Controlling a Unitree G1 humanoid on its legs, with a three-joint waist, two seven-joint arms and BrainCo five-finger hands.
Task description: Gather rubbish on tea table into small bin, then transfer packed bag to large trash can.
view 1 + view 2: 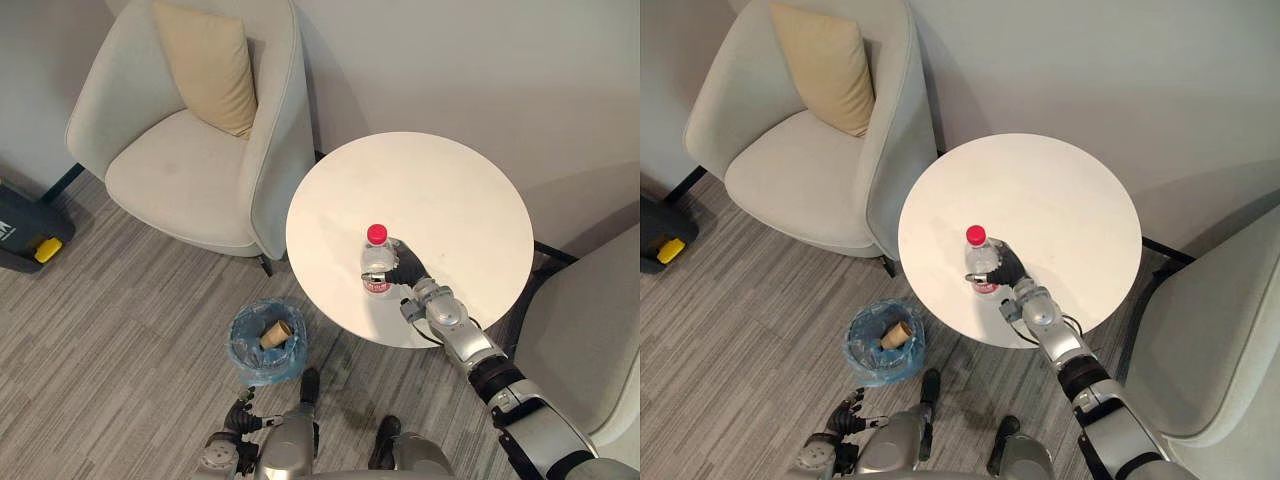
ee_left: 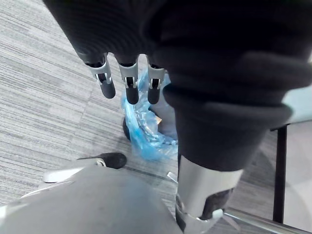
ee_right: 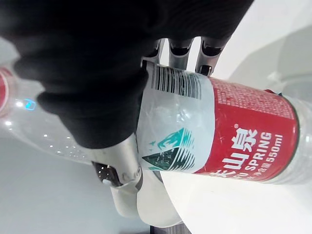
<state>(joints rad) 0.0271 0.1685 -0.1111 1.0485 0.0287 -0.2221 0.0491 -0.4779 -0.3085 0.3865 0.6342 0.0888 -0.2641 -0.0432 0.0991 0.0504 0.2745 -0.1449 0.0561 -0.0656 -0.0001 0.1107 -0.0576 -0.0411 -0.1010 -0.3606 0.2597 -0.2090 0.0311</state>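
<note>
Bottle [image 1: 377, 262], red cap, upright on table [image 1: 450, 190]. Right hand [image 1: 408, 268] wrapped round its labelled middle, fingers still closing. Bin [image 1: 266, 345] on floor, well left of and below that hand, cup [image 1: 275, 334] inside. Left hand [image 2: 127, 80] near bin, fingers slack, empty. Step: gathering rubbish. Next, probably: lift bottle past table edge, release over bin.

1. The right hand [image 1: 408, 268] is wrapping the bottle [image 1: 377, 262] and covering its lower side, so the fingertips behind it are lying hidden.
2. In the right wrist view the hand's dark cover is masking the bottle's shoulder, and the picture's edges are cutting off both its ends.
3. Inside the small bin [image 1: 243, 345], the brown item [image 1: 276, 334] is showing too small to identify — cup or tube.
4. The edges are cropping the right armchair [image 1: 590, 340] and the dark case [image 1: 25, 232].
</note>
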